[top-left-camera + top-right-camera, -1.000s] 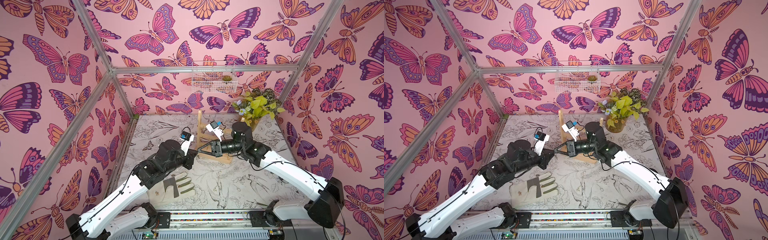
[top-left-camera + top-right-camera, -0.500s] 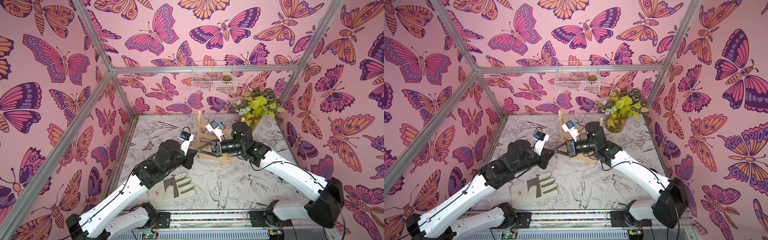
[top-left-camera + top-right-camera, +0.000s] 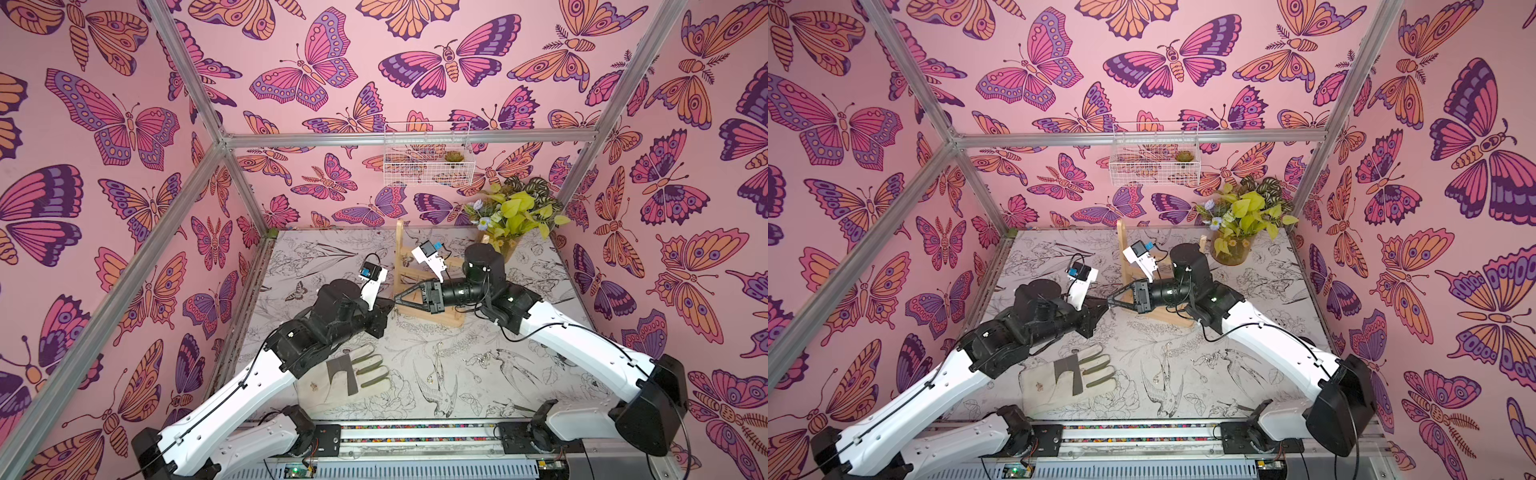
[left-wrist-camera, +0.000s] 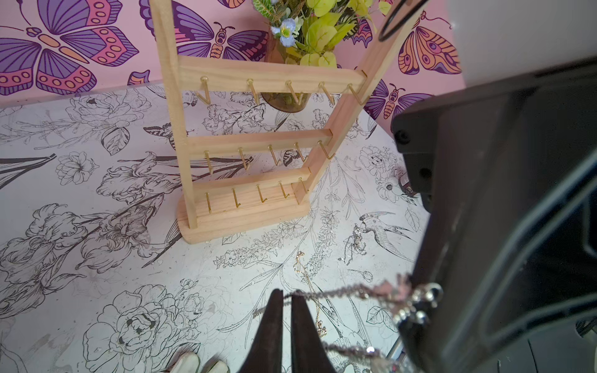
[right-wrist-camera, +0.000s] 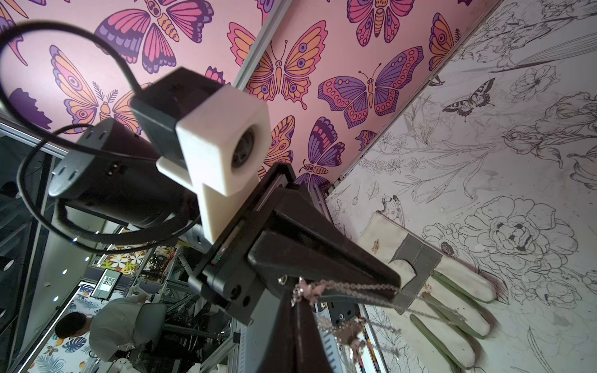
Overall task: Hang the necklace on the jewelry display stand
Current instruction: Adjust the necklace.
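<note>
The jewelry display stand [image 3: 405,266] [image 3: 1124,257], a light wooden rack with gold hooks on three crossbars [image 4: 258,72], stands upright at mid-table. In front of it my left gripper [image 3: 390,302] [image 3: 1104,302] and right gripper [image 3: 397,298] [image 3: 1111,300] meet tip to tip above the table. The necklace [image 4: 329,290] [image 5: 355,285], a silver chain with pink charms, is stretched between them. My left gripper [image 4: 287,292] is shut on one part of the chain. My right gripper [image 5: 298,298] is shut on the chain by a pink charm.
A pale work glove [image 3: 357,374] [image 3: 1075,376] lies near the front, under my left arm. A thin gold chain [image 4: 310,281] and a silver piece [image 4: 355,239] lie loose on the table. A potted plant [image 3: 511,216] stands at the back right and a white wire basket [image 3: 428,162] hangs on the back wall.
</note>
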You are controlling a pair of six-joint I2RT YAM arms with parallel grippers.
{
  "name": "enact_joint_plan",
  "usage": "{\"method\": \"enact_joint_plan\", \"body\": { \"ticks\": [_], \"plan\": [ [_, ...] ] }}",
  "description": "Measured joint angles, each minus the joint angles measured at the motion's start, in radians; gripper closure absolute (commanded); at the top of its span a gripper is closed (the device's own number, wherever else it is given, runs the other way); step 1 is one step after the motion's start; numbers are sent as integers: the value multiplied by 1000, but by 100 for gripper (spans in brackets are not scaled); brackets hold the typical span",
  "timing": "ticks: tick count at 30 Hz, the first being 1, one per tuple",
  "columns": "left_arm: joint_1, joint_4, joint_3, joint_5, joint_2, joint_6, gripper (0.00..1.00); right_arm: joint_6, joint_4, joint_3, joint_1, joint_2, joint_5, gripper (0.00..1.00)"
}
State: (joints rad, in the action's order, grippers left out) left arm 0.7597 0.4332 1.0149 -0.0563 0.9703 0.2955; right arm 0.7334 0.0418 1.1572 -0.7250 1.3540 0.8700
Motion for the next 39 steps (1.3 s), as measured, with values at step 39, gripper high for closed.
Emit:
{"method": "enact_joint_plan", "body": {
  "ticks": [39],
  "plan": [
    [0,-78,-56,-12,-40,31,86,-1,-4,24,-13,26,-2,100]
  ]
}}
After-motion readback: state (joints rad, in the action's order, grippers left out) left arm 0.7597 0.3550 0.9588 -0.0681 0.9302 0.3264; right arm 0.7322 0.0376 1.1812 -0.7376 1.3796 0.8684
